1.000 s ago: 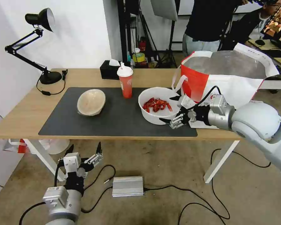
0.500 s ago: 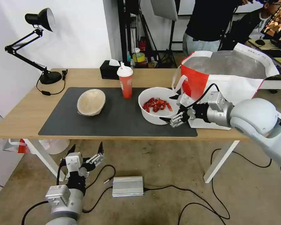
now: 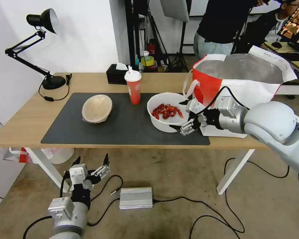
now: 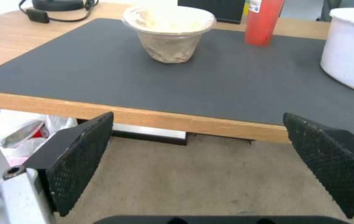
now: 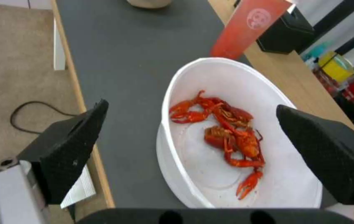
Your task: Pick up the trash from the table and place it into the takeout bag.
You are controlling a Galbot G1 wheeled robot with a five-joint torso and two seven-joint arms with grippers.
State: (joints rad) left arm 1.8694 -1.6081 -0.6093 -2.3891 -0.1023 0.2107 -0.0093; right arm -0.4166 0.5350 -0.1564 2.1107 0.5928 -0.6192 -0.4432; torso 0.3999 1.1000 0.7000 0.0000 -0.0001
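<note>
On the dark mat [image 3: 123,127] of the table [image 3: 26,122] stand the trash items. They are a beige pulp bowl [image 3: 97,108] [image 4: 169,32], a red paper cup [image 3: 133,87] [image 4: 263,21] [image 5: 249,28] and a large white bowl [image 3: 166,111] [image 5: 226,77] holding red crayfish shells [image 5: 226,133]. My right gripper [image 3: 177,114] [image 5: 191,107] is open at the white bowl's right side, one finger on each side of the rim. The takeout bag [image 3: 242,79] stands open just behind that arm. My left gripper [image 3: 91,158] [image 4: 197,115] hangs open below the table's front edge.
A black desk lamp [image 3: 43,20] stands at the table's left end and a black tissue box [image 3: 115,74] behind the cup. The takeout bag's white lower part lies under my right wrist. On the floor are a silver box [image 3: 136,197] and cables.
My right gripper has crept left, closing in around the white bowl's right rim. The left arm has shifted only slightly below the table.
</note>
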